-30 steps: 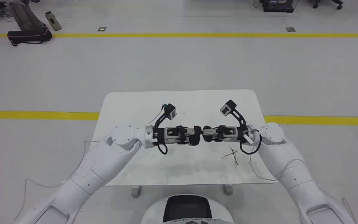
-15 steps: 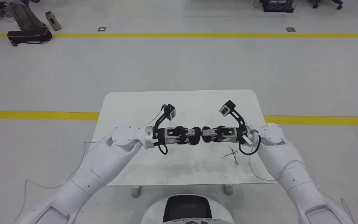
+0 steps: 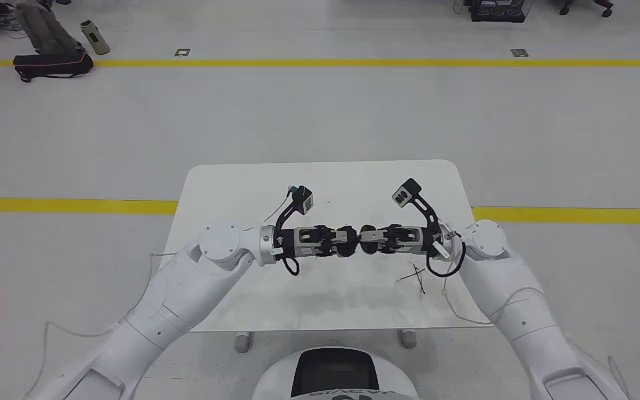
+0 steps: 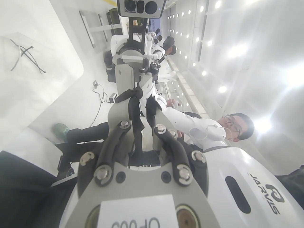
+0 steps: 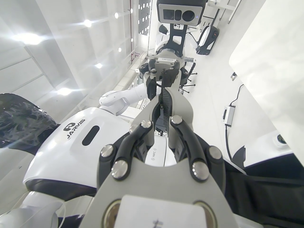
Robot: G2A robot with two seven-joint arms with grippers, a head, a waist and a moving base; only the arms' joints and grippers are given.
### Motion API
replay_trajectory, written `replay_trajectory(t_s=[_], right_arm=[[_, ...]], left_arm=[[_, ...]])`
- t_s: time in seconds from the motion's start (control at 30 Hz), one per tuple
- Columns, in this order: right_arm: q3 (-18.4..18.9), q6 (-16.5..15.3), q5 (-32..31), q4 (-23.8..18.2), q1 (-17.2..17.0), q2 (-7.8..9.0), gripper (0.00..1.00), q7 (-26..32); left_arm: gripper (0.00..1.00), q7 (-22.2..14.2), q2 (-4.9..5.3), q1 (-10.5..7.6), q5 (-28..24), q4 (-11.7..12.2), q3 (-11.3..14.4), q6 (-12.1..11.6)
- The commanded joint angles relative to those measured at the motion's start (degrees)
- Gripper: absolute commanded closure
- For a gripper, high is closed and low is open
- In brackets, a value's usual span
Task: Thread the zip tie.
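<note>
Above the middle of the white table [image 3: 250,190], my two arms meet tip to tip. My left gripper [image 3: 351,242] [image 4: 141,97] is closing on one end of a thin black zip tie [image 4: 134,93]. Facing it, my right gripper [image 3: 365,240] [image 5: 161,88] is shut on the other end of the zip tie [image 5: 158,85]. The fingertips of the two grippers nearly touch, and the tie's middle is mostly hidden between them. From the right wrist view the left gripper [image 5: 163,75] sits straight ahead; from the left wrist view the right gripper [image 4: 142,69] does.
A few spare black zip ties [image 3: 415,277] [image 4: 26,55] lie loose on the table below the right arm, towards the front right. The table's rounded edge [image 5: 237,55] runs close by.
The meeting point of the two grippers has drifted slightly left, with the right gripper edging in towards the left one. The right one stays shut; the left one has nearly closed.
</note>
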Motion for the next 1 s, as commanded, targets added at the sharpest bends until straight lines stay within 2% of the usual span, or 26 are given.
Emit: replay_trajectory(t_s=[0.0, 0.4, 0.47, 0.63, 0.67, 0.7, 0.73, 0.97], right_arm=[[0.13, 0.0, -0.06, -0.12, -0.11, -0.15, 1.0, 0.0], [0.6, 0.0, -0.63, -0.67, -0.43, -0.74, 1.0, 0.0], [0.7, 0.0, -0.75, -0.71, -0.49, -0.81, 1.0, 0.0], [0.78, 0.0, -0.97, -0.85, -0.64, -0.93, 1.0, 0.0], [0.77, 0.0, -1.0, -0.89, -0.7, -0.94, 0.89, 0.0], [0.79, 0.0, -0.92, -0.92, -0.76, -0.94, 0.62, 0.0], [0.85, 0.0, -0.83, -0.91, -0.82, -0.93, 0.0, 0.0], [4.46, 0.0, -0.4, -1.26, -1.79, -0.55, 0.0, 0.0]], left_arm=[[0.92, 0.03, -0.01, 0.02, 0.06, 0.03, -0.05, 0.06], [0.93, -0.15, -0.1, 0.17, 0.16, 0.01, -0.26, 0.22], [1.0, -0.24, -0.11, 0.2, 0.23, 0.03, -0.3, 0.22], [1.0, -0.41, -0.1, 0.35, 0.52, 0.01, -0.38, 0.21], [1.0, -0.44, -0.1, 0.39, 0.58, -0.02, -0.42, 0.21], [1.0, -0.45, -0.09, 0.44, 0.6, -0.05, -0.47, 0.18], [1.0, -0.45, -0.07, 0.48, 0.67, -0.07, -0.53, 0.17], [1.0, -0.39, 0.18, 0.94, 1.56, -0.54, -1.26, 0.27]])
